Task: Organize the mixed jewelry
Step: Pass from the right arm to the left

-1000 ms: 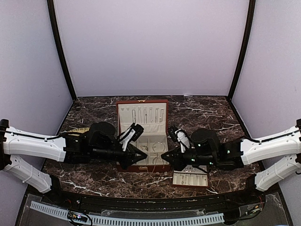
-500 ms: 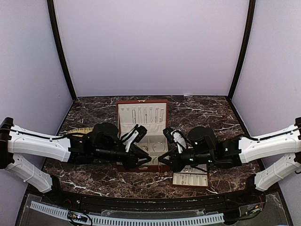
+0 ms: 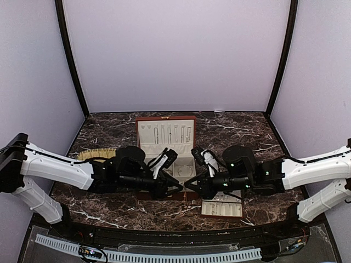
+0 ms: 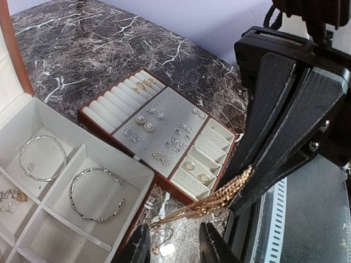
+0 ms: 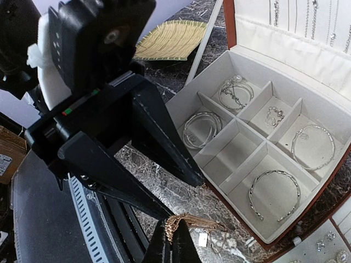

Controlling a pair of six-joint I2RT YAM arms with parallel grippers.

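While hovering beside the open box (image 5: 230, 156), grips a gold chain (image 5: 192, 221) in the clenched right claw (image 5: 171, 239), with the left claw (image 4: 173, 242) released close beside it.

Three cameras: one high up, two riding on the arms.
The top camera sits high behind the arms, far back, looking down and forward over the whole table (image 3: 247, 134), with the open box (image 3: 147, 134) in the middle and the small tray (image 3: 221, 215) by the near edge. The left wrist camera rides close above the left gripper (image 4: 173, 247) and faces the table's right edge, past the box corner and tray to the right gripper (image 4: 244, 181). The right wrist camera faces the left edge, toward the straw mat (image 5: 170, 41). Both wrist views are very near, and both share the box's little rooms and the gold chain (image 4: 214, 198).
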